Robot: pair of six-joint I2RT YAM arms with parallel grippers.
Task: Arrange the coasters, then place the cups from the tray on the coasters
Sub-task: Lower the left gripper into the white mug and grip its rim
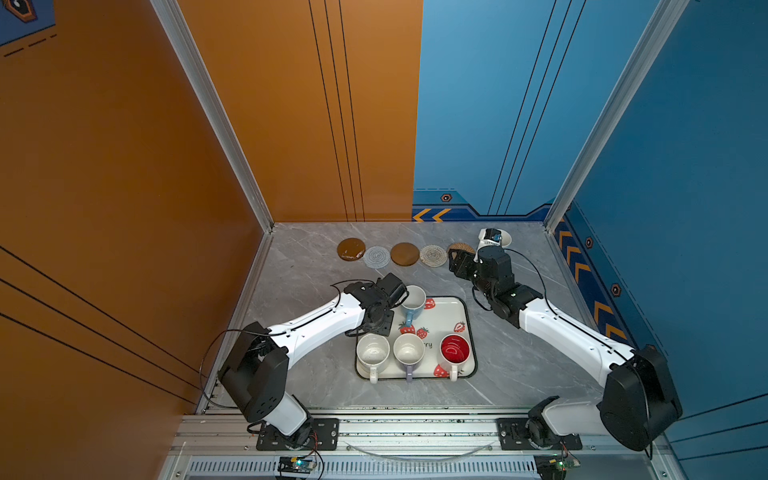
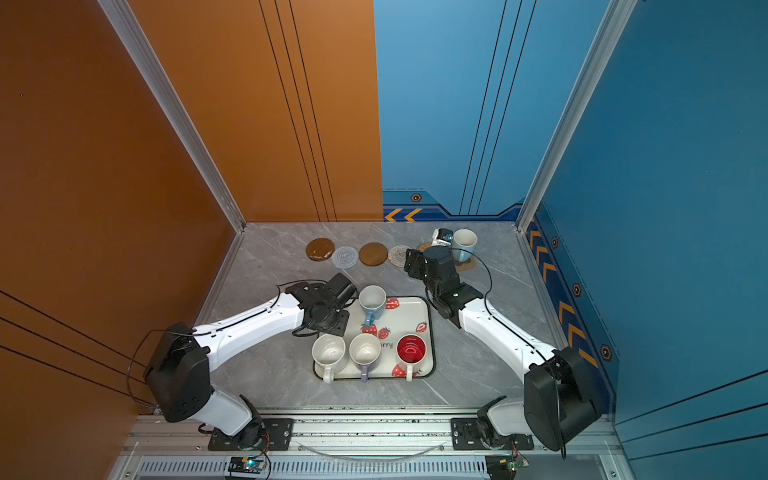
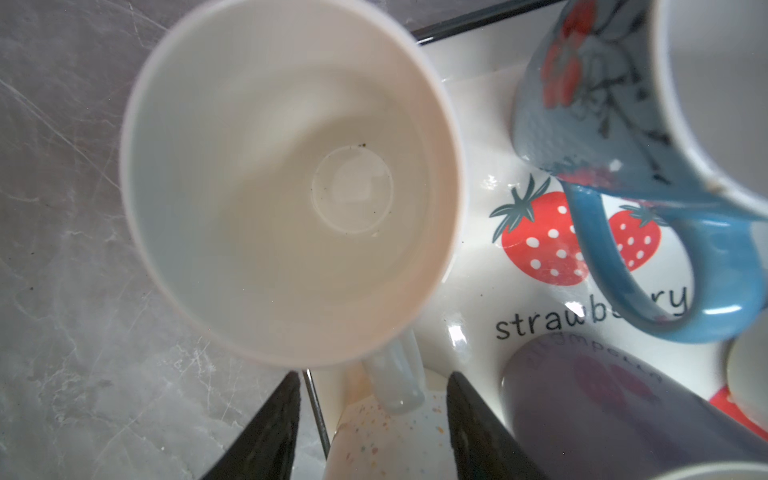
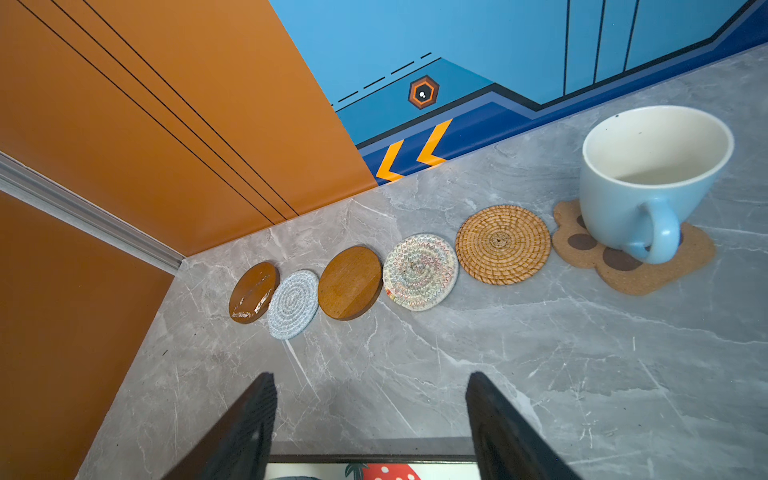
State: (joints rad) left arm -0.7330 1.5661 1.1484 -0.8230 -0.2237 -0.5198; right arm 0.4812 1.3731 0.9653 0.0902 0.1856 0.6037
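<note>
Nearest me, along the near edge of the tray, three cups stand upright in a row, handles toward me: the speckled white cup on the left, the lavender cup in the middle, the red-lined cup on the right; behind them, at the middle of the tray's far edge, stands the flowered blue cup, handle also toward me.

Just left of that cup the left jaws hang over the tray's far left corner, pointing down; in the left wrist view their fingers stand parted either side of the plain white cup's handle, a gap on each side, so released and gripping nothing; the left arm hides that cup in both top views, and I cannot tell whether its base sits on the tray.

Further out, the right jaws hover over bare worktop between the tray and the coasters; fingers apart, nothing between them.

Near the far wall the coasters lie in a line, left to right: brown disc, grey spiral, second brown disc, cream spiral, rattan round, paw-print coaster; neighbours touch or sit just beside one another; the light blue cup stands upright on the paw-print coaster.
</note>
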